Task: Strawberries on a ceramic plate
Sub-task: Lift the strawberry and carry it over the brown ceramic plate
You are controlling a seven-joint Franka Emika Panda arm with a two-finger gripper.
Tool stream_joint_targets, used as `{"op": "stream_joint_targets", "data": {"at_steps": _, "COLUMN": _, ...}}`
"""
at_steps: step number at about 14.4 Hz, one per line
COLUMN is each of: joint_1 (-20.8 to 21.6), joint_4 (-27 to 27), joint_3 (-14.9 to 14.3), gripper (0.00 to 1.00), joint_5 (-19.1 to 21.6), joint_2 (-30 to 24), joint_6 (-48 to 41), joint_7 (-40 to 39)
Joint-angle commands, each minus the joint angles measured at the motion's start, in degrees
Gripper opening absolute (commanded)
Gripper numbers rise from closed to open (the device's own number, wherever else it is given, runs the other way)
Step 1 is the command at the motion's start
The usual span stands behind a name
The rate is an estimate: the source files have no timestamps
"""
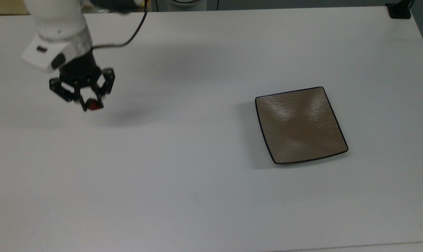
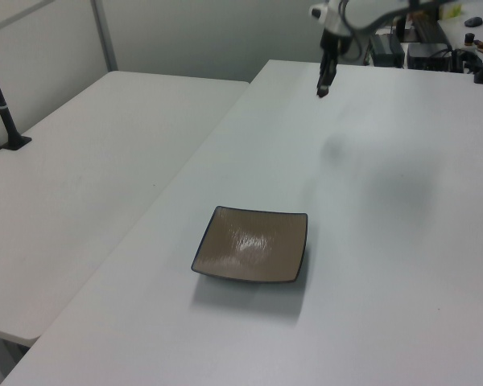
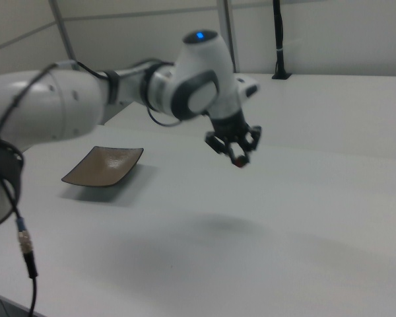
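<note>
A tiny red strawberry (image 1: 93, 104) hangs well above the white table (image 1: 197, 175), and my gripper (image 1: 91, 104) is shut on it at the top view's upper left. In the right view the gripper (image 3: 239, 159) holds the red strawberry (image 3: 240, 162) in mid-air, clear of the tabletop. In the left view the gripper (image 2: 323, 90) is far back over the table. The square tan-brown ceramic plate (image 1: 300, 125) lies flat far off at the top view's right, with nothing on it; the same plate (image 2: 252, 244) sits near the middle of the left view, and the plate (image 3: 103, 166) lies at the right view's left.
A second white table (image 2: 88, 161) adjoins at the left view's left, with a black post (image 2: 4, 112) on it. A black cable (image 1: 127, 38) trails from the arm above the gripper. A black mount (image 1: 399, 10) sits at the top view's far right corner.
</note>
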Motion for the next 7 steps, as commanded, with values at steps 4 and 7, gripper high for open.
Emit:
{"op": "stream_joint_targets", "data": {"at_steps": 4, "joint_1": 7.7, "joint_4": -2.67, "joint_3": -0.73, "gripper": 0.03, "joint_5": -0.42, "joint_2": -14.83, "joint_6": -20.89, "joint_7": 0.46}}
{"op": "stream_joint_targets", "data": {"at_steps": 7, "joint_1": 13.23, "joint_4": -2.67, "joint_3": -0.73, "gripper": 0.03, "joint_5": -0.42, "joint_2": -17.82, "joint_6": -26.18, "joint_7": 5.8}}
